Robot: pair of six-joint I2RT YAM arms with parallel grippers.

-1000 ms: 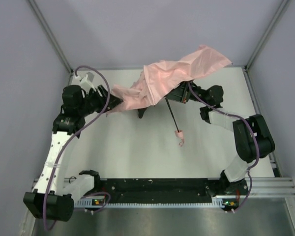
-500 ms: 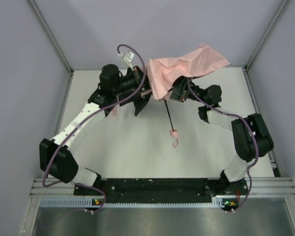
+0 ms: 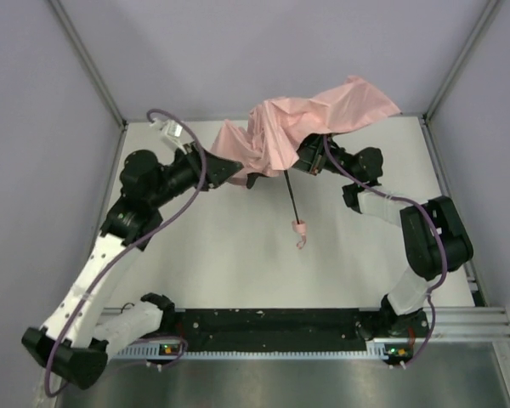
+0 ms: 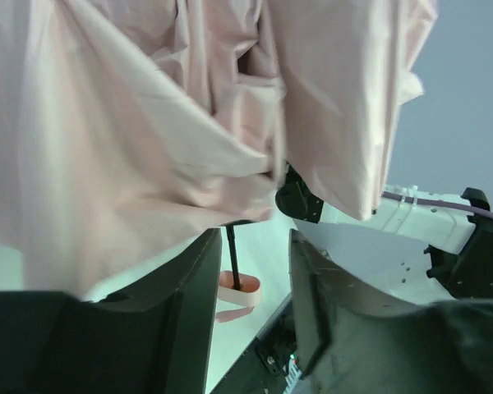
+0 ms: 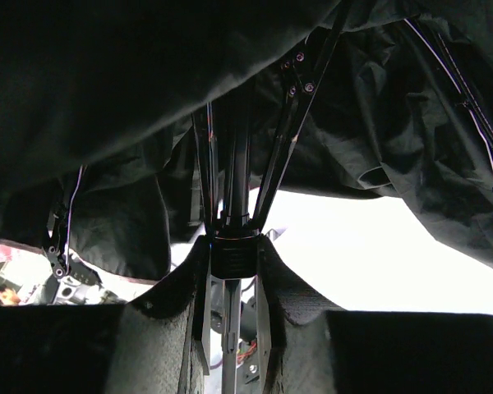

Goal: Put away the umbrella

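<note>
The umbrella's pale pink canopy hangs crumpled above the far middle of the table. Its thin black shaft slopes down towards me to the small pink handle with its strap. Under the canopy, my right gripper is shut on the umbrella's black runner collar, from which the ribs fan upward. My left gripper sits at the canopy's left edge. Its jaws stand apart with nothing between them; pink fabric drapes just above them, and the handle shows beyond the gap.
The white table is boxed in by grey walls on the left, right and far sides. A black rail carrying both arm bases runs along the near edge. Purple cables loop off each arm. The right arm's white link lies well off to the right of my left gripper.
My left arm swung in to the canopy's middle, then drew back left. The canopy's left flap, stretched out leftward a second ago, now hangs bunched nearer the shaft. The right arm has held still.
</note>
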